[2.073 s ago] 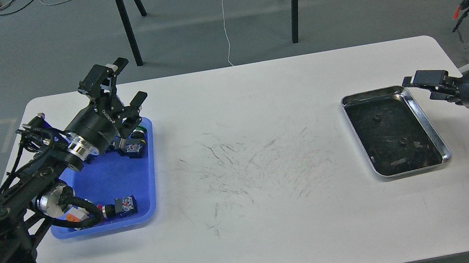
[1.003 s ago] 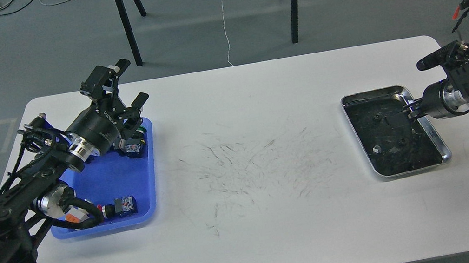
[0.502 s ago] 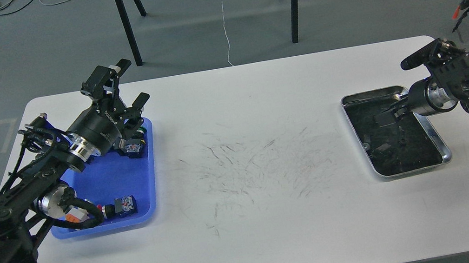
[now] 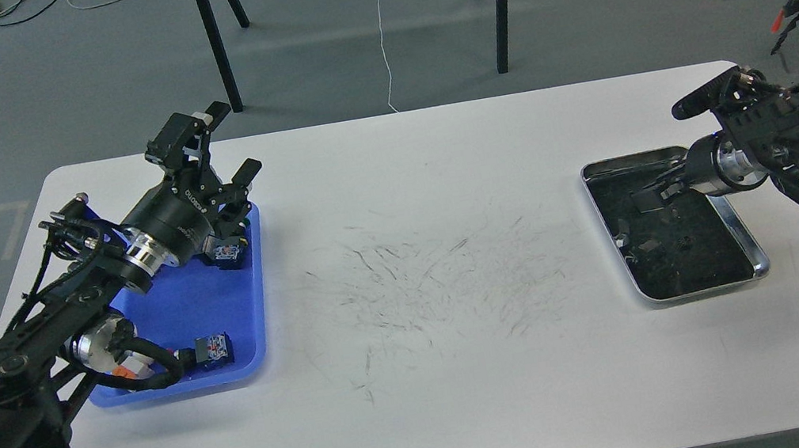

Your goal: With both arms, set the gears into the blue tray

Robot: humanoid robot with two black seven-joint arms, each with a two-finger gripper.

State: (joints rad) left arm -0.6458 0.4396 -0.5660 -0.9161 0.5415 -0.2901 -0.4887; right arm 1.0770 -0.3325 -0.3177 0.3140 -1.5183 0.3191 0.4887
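Right arm's black two-finger gripper [image 4: 653, 194] hangs over the shiny silver metal tray [image 4: 744, 233], can't tell if it's pinching anything; tiny black gear [image 4: 683, 241] sits just below-right, nowhere near the bright blue plastic tray [image 4: 249, 360].

White lettering is printed on the black cylindrical wrist housing [image 4: 175, 212] directly behind the left hand [image 4: 228, 148]; the characters are too small to read. No other text is legible.
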